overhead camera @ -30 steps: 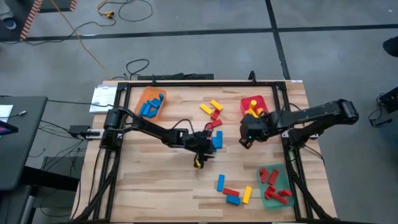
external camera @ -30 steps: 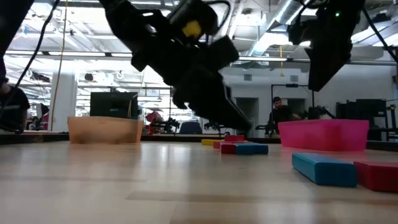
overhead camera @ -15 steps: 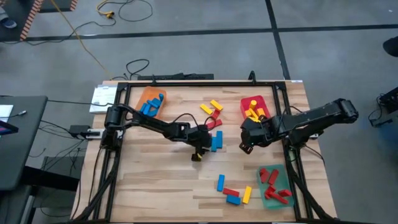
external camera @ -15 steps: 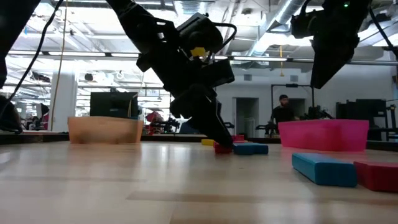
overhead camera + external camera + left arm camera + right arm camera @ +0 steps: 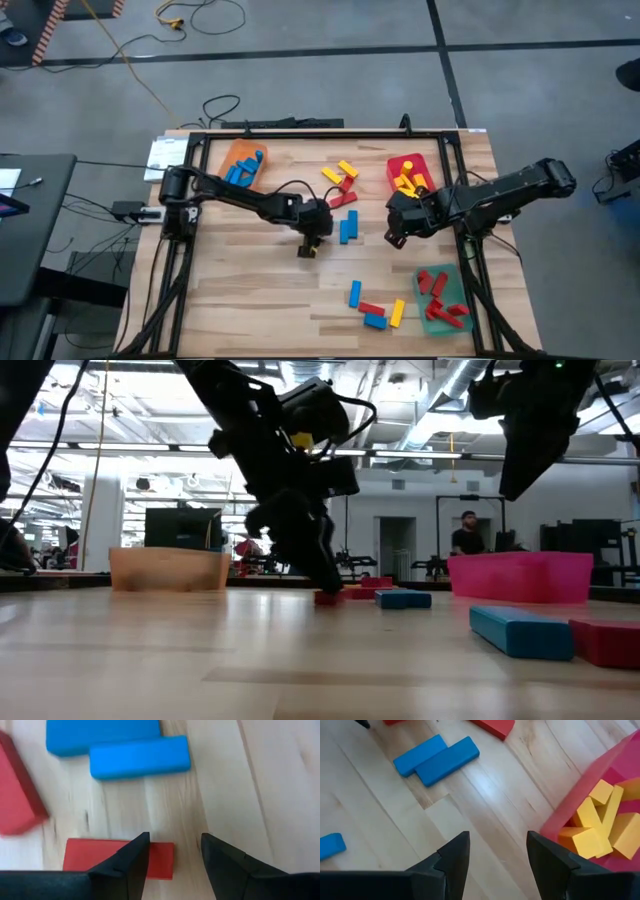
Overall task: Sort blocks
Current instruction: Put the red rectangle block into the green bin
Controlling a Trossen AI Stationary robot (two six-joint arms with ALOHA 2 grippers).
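On the wooden table [image 5: 250, 300], the left gripper [image 5: 172, 857] hangs spread over a red block [image 5: 117, 857], partly hidden behind one finger, beside two blue blocks [image 5: 140, 756]. The right gripper [image 5: 497, 852], spread and empty, hovers near the red tray [image 5: 592, 795] holding yellow blocks [image 5: 600, 822], cut off at the frame's edge.

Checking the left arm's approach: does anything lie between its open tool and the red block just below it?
Nothing visible does. The left tool hangs open over the red block, one finger overlapping it in view. The two blue blocks lie beyond, apart from it.
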